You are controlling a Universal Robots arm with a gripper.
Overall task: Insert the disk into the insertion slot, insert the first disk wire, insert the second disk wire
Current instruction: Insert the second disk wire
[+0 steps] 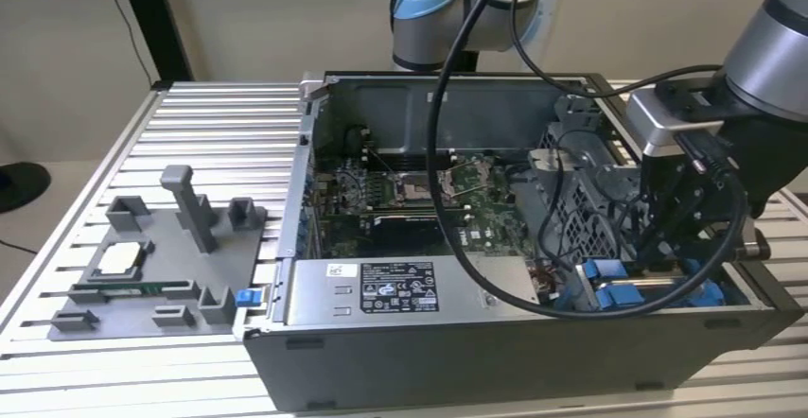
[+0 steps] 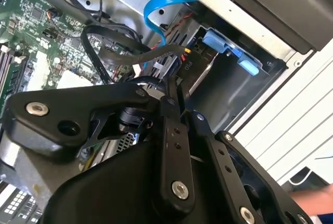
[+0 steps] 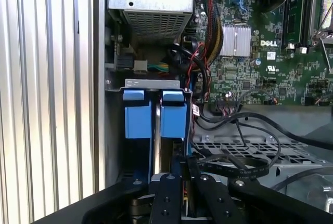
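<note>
In the first wrist view, the disk stands in the grey insertion slot, its blue carrier beside a second blue carrier. My gripper hangs just in front of them, fingers close together on the end of a black disk wire that loops off over the drive cage. In the second wrist view, the gripper pinches that black wire near the blue carriers. A blue flat wire arcs above it. The exterior view has the gripper low in the case's front corner, at the exterior view's right, by the blue carriers.
The open computer case lies on a ribbed aluminium table. A silver box with a sticker and the green motherboard fill the case. A grey parts fixture sits at the exterior view's left. Thick black arm cables hang across the case.
</note>
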